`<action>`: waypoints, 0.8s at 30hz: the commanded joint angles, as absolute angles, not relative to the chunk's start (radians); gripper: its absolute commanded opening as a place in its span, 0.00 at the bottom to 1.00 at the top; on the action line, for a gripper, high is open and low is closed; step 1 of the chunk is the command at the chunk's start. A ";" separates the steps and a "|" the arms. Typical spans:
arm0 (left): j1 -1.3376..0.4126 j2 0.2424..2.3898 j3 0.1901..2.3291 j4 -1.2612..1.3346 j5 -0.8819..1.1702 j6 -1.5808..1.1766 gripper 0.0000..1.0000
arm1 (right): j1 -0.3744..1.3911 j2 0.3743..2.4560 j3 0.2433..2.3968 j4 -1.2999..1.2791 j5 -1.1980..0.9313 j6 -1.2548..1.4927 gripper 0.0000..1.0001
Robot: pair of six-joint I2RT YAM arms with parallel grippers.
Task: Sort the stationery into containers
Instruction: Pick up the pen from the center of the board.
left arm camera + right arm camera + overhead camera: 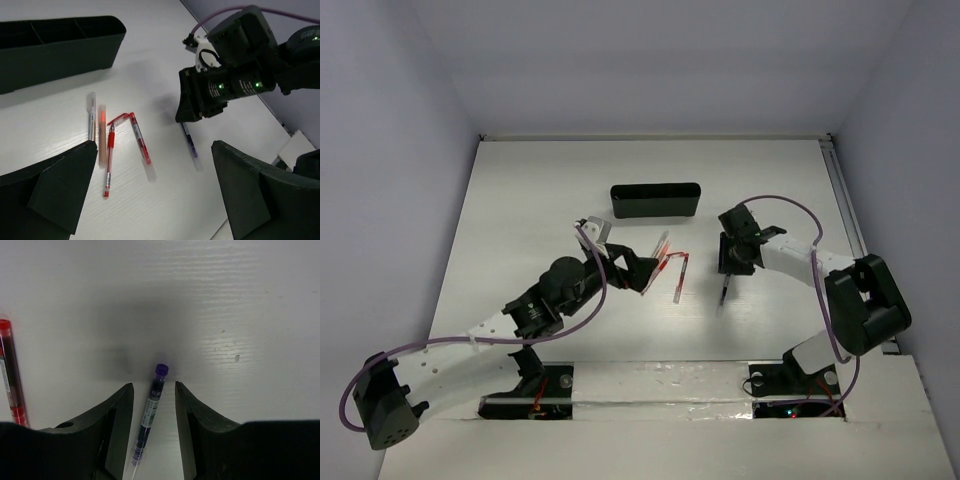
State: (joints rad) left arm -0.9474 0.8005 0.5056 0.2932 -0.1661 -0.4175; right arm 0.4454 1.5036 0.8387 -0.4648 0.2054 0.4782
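Observation:
The long black tray (655, 200) stands at the back middle; it also shows in the left wrist view (55, 50). My left gripper (642, 272) is open and empty (155, 195), hovering over several pens: a clear one (91, 116), a beige one (102, 135), a red pen (108, 160) and a red-filled clear one (140, 145). My right gripper (728, 268) is partly open, closing, and low on the table, its fingers (117, 415) on either side of a purple pen (150, 410), not touching it. Scissors and eraser are out of view.
The red-filled pens (678, 275) lie between the two grippers, close to both. The right gripper's body (210, 95) stands just right of them in the left wrist view. A red pen (11, 375) lies at the left edge of the right wrist view.

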 commanded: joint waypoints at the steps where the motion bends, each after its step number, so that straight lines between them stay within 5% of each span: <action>1: -0.951 0.793 0.505 0.414 -0.227 -0.350 0.99 | 0.440 1.526 0.858 -0.465 0.153 0.526 0.44; 5: -0.951 0.802 0.500 0.486 -0.255 -0.315 0.99 | 0.440 1.555 0.844 -0.446 0.158 0.545 0.33; 11: -0.951 0.759 0.443 0.543 -0.362 -0.281 0.99 | 0.440 1.559 0.827 -0.428 0.196 0.568 0.00; 24: -0.951 0.502 0.295 0.538 -0.564 -0.336 0.99 | 0.440 1.307 1.029 -0.068 0.114 0.402 0.00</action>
State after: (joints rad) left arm -0.9474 0.5255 0.3115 0.4831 -0.4988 -0.3237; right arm 0.4446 1.3273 0.9173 -0.3164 0.1471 0.4637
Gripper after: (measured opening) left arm 0.989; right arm 0.057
